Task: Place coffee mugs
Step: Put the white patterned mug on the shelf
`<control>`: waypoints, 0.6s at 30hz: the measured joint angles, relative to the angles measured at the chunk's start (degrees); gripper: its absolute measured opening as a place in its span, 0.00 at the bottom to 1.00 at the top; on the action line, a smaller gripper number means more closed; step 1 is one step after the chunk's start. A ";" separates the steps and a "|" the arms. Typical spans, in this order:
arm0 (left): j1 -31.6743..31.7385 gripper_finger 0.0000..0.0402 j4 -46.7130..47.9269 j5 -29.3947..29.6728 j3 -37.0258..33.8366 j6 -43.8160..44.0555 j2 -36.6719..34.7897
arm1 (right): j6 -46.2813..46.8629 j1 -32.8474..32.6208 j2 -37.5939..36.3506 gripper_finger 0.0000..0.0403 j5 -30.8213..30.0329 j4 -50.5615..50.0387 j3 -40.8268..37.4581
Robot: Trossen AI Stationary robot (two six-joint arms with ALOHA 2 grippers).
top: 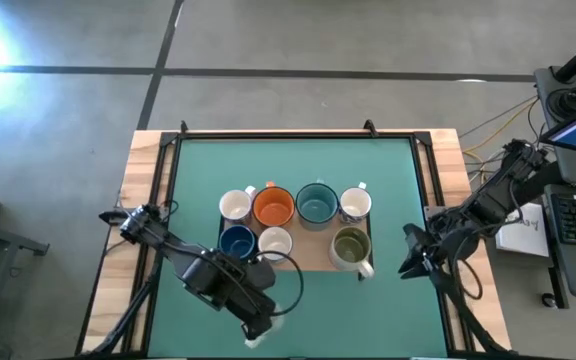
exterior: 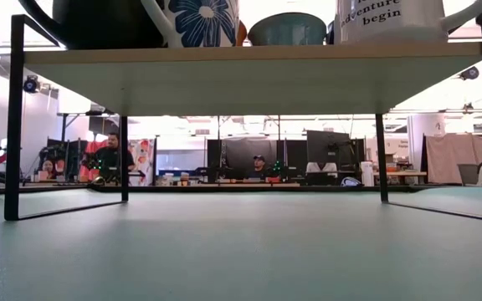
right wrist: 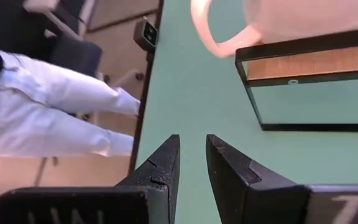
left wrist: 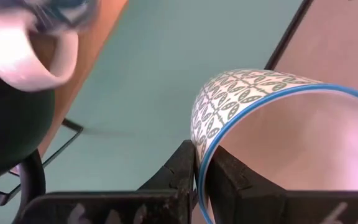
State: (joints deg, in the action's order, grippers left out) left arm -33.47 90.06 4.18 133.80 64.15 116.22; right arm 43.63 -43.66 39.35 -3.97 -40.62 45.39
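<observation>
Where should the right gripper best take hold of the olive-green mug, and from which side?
On the olive-green mug, pinch the rim wall at its right side from above, one finger inside. It stands upright, mouth open; that side faces the open right gripper and is free, while white mugs stand close at its left and behind. The handle points front-right.

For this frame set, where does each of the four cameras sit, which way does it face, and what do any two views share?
High: overhead, straight down on the table; both arms show, seven mugs on the wooden shelf.
Low: table height, level under the shelf into the room; no arm shows.
Left wrist: past the left gripper, clamped on a patterned mug's rim.
Right wrist: past the right gripper, slightly open and empty, toward the shelf corner and a person's legs.
Shared: high and low both show the teal mug.
</observation>
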 joint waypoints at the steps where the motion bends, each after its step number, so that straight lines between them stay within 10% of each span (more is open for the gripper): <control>1: 0.00 0.02 0.00 0.54 0.90 0.25 0.00 | 0.34 0.00 -1.13 0.17 0.00 1.16 -1.32; 18: 3.31 0.02 -6.67 -0.27 1.17 4.42 -0.81 | 9.85 0.00 -8.67 0.17 4.60 4.22 -16.57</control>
State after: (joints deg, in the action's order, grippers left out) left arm -30.17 83.39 3.90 134.98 68.57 115.42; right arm 53.47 -43.66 30.68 0.63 -36.40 28.82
